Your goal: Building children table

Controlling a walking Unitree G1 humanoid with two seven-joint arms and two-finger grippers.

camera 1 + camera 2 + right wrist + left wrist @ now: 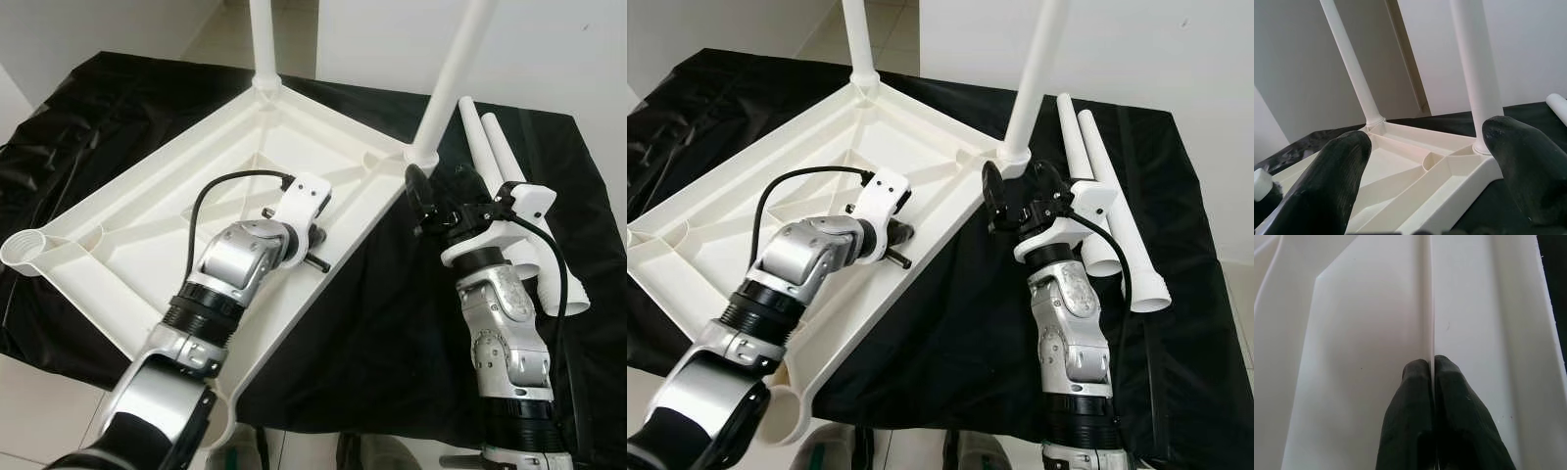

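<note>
Left tool [312, 233] is pinching closed on a thin rib of the upturned tabletop [127, 245], lying on the black-draped table [392, 323]. Right tool [1019, 201] is sitting open beside a fitted leg [1034, 78]. Beyond, two loose legs [1097, 166] are lying; likely light, stiff, slick plastic, best grasped mid-shaft.
</note>
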